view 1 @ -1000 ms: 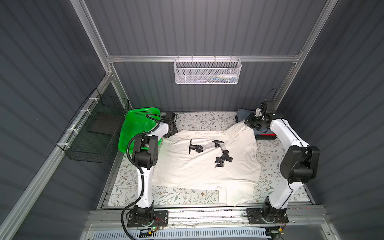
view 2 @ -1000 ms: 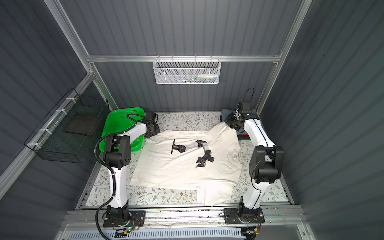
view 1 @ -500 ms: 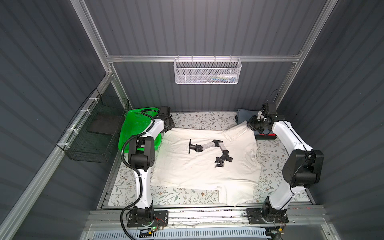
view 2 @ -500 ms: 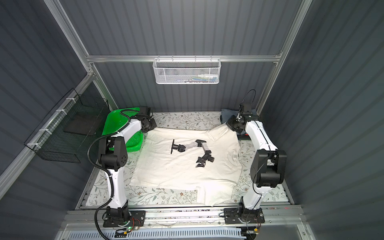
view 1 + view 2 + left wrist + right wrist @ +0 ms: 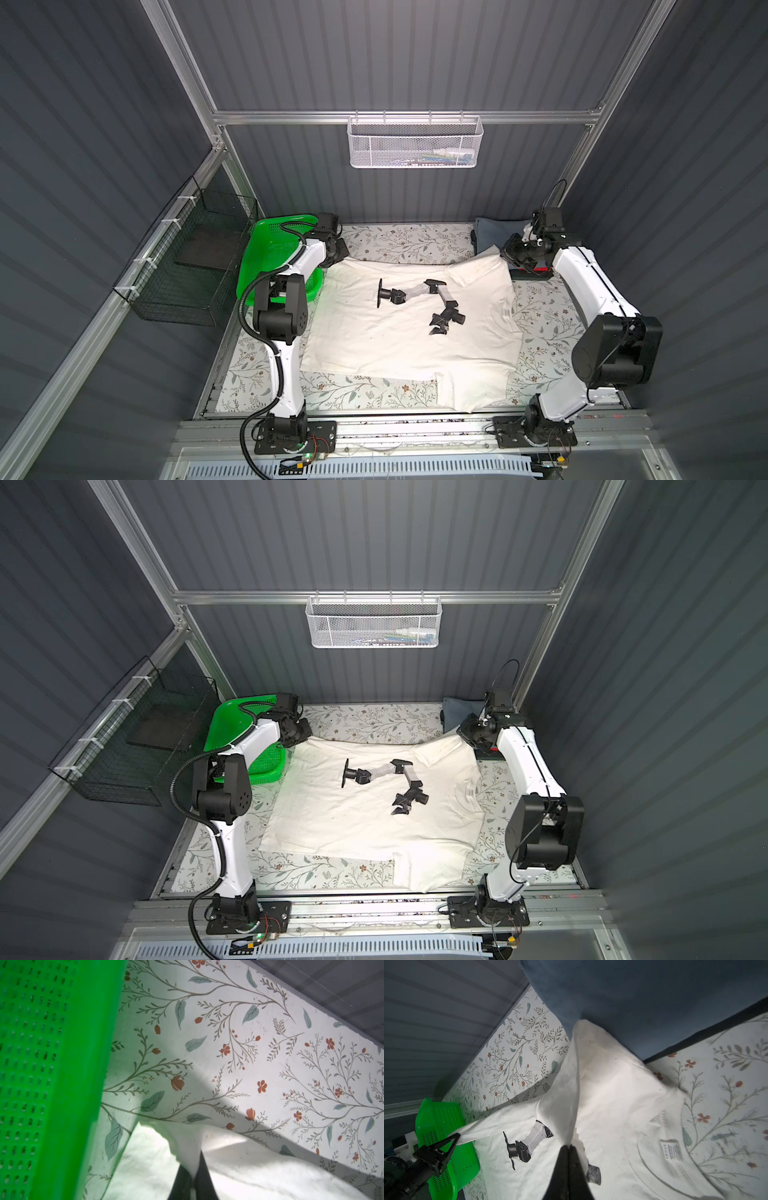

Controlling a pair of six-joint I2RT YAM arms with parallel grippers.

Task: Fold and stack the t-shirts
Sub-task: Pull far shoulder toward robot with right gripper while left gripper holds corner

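Where cream tee (image 5: 395, 332) lies: spread on bench (image 5: 399, 243)
Left tool (image 5: 194, 1172): pinching its corner by green basket (image 5: 270, 249)
Right tool (image 5: 568, 1151): pinching its raised edge

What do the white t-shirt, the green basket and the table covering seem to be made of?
The white t-shirt: soft matte knit, probably cotton; it creases and drapes. The green basket: glossy moulded plastic with rows of slots. The table covering: smooth printed sheet, perhaps vinyl or paper.
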